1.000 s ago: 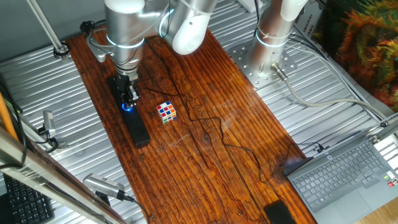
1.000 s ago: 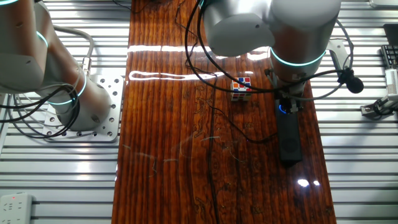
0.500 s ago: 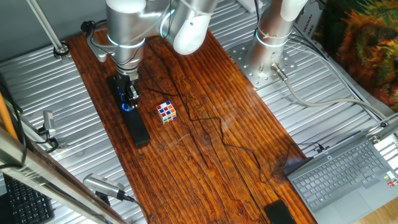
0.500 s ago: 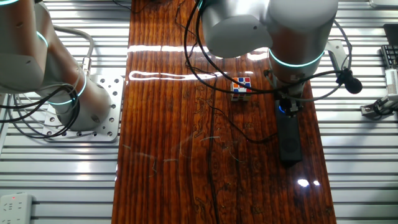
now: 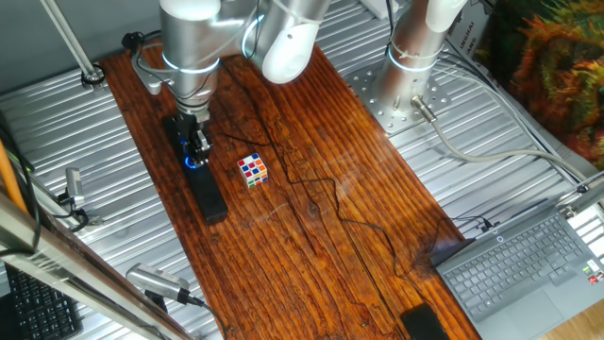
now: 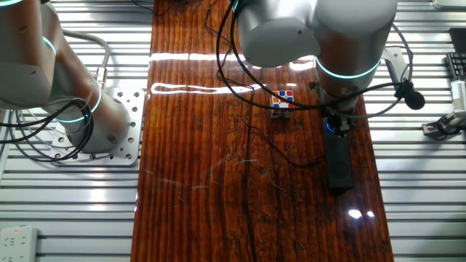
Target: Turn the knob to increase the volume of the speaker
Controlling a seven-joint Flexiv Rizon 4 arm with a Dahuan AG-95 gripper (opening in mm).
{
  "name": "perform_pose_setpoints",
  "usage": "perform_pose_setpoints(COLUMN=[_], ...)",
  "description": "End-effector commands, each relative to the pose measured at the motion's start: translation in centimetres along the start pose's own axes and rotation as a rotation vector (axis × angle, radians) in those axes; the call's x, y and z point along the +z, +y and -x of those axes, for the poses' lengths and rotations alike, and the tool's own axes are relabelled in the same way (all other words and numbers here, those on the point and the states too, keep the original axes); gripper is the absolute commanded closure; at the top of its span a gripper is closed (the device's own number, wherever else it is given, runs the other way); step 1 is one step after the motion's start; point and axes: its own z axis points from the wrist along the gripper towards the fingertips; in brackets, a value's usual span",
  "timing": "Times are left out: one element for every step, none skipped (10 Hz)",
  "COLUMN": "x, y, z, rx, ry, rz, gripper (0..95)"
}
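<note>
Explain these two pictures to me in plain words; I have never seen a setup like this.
Both pictures show the same wooden table, taken by two fixed cameras on different sides. The big silver machine is a robot arm; at its end is a two-finger tool. The tool is down on the knob, which glows blue, on a long black speaker; how tightly the fingers close cannot be seen. Beside it lie a colourful puzzle cube and loose black cables. A laptop sits off the table's corner.

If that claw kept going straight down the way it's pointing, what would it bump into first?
The gripper points straight down at the knob, the blue-lit dial on the speaker. It seems already at the dial, so that comes first; actual contact is hard to judge.
</note>
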Motion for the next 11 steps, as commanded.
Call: perform_pose_setpoints(x=[0.03, 0.04, 0.07, 0.11, 0.14, 0.16, 0.17, 0.19, 0.19, 0.21, 0.22], y=[-0.04, -0.05, -0.05, -0.03, -0.01, 0.0, 0.0, -0.02, -0.02, -0.03, -0.03], z=[0.0, 0.01, 0.02, 0.03, 0.04, 0.03, 0.03, -0.01, -0.02, -0.05, -0.05], rx=[-0.003, -0.003, -0.001, 0.0, 0.003, 0.004, 0.002, 0.001, 0.001, 0.002, 0.001], ry=[-0.002, -0.002, -0.003, -0.004, -0.005, -0.006, -0.006, -0.007, -0.007, -0.012, -0.013], rz=[-0.001, -0.002, -0.008, -0.023, -0.033, -0.028, -0.027, -0.027, -0.028, -0.027, -0.026], gripper=[57.0, 57.0, 57.0, 57.0, 57.0, 57.0, 57.0, 57.0, 57.0, 57.0, 57.0])
